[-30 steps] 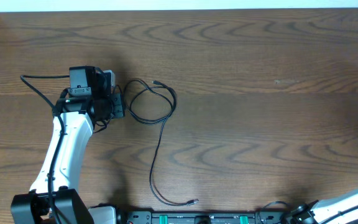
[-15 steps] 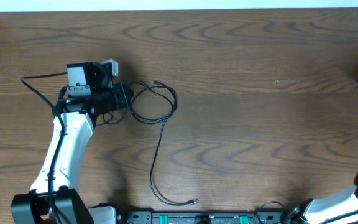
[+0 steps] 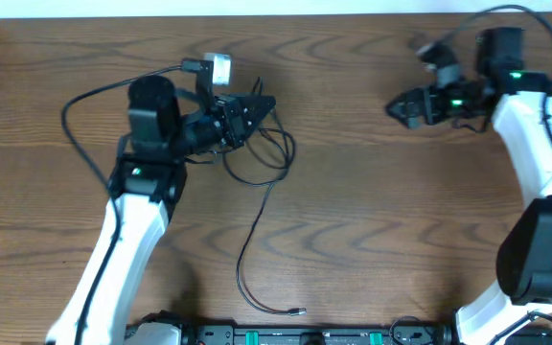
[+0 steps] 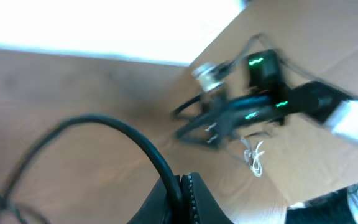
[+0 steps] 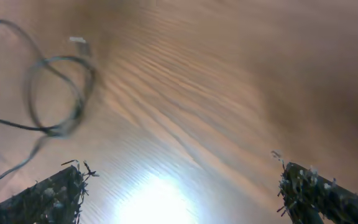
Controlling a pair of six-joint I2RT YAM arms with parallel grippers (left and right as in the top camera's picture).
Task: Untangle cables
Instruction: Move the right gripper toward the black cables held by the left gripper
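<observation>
A long black cable (image 3: pixel 240 268) lies on the wooden table, looped at the back left, with its tail running down to a small plug (image 3: pixel 297 311) near the front edge. My left gripper (image 3: pixel 262 103) is shut on the upper part of the loop. In the left wrist view the black cable (image 4: pixel 129 134) arches up out of the shut left gripper (image 4: pixel 184 182). My right gripper (image 3: pixel 396 107) hangs open at the back right, pointing left, apart from the cable. The right wrist view shows the cable loop (image 5: pixel 55 93) far off, and the right gripper (image 5: pixel 179 177) holds nothing.
The table's back edge (image 3: pixel 353 13) meets a white surface. A black rail with green clips (image 3: pixel 305 335) runs along the front edge. A thicker black wire (image 3: pixel 80 105) arcs from the left arm. The right arm (image 4: pixel 260 106) shows in the left wrist view.
My left gripper has shut on the cable loop and swung right and back with it, shifting the loop. My right arm has swept in from the right to the back right, still open.
</observation>
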